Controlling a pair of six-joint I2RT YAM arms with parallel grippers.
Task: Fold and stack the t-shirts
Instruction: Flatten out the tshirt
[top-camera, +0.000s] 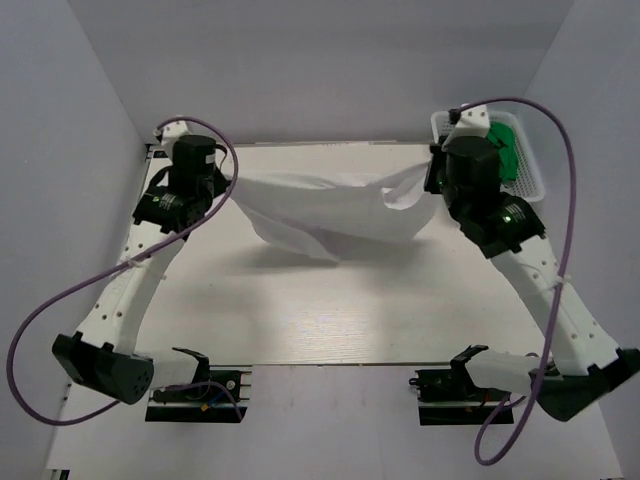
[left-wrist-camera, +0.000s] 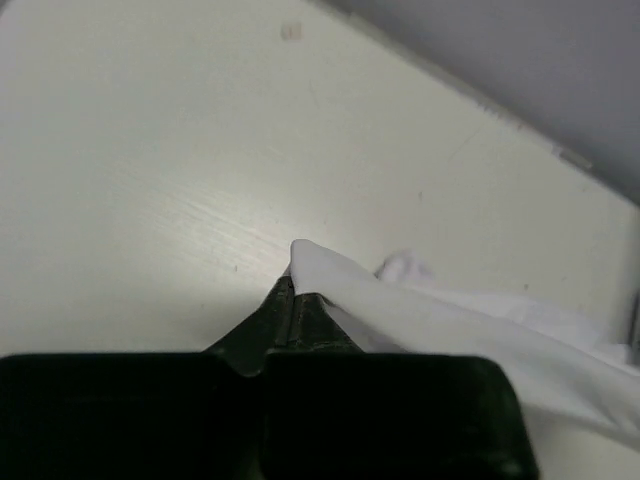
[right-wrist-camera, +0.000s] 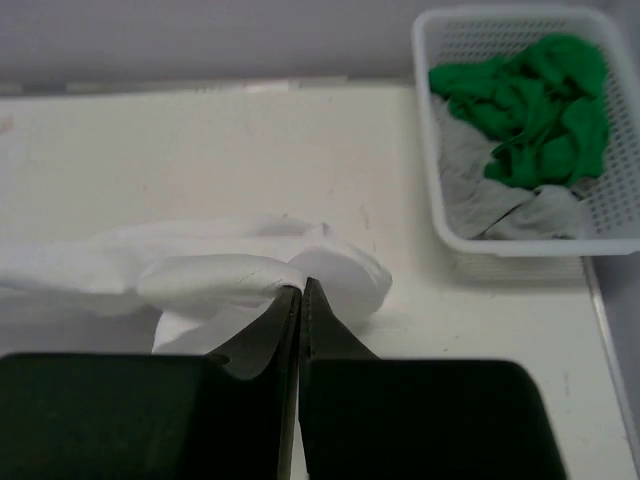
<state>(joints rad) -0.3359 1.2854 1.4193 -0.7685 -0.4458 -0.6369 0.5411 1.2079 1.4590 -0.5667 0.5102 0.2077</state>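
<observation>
Spanning the far part of the pale tabletop (top-camera: 330, 310), a white t-shirt (top-camera: 330, 210) hangs stretched between the two arms, its middle sagging toward the surface. At the far right corner stands a white mesh basket (right-wrist-camera: 520, 245), with a green t-shirt (right-wrist-camera: 530, 110) bunched on a grey garment (right-wrist-camera: 480, 190) inside. The left gripper (left-wrist-camera: 292, 285) is pinched tight on one end of the white cloth. The right gripper (right-wrist-camera: 302, 290) is clamped on the other end, near the basket.
</observation>
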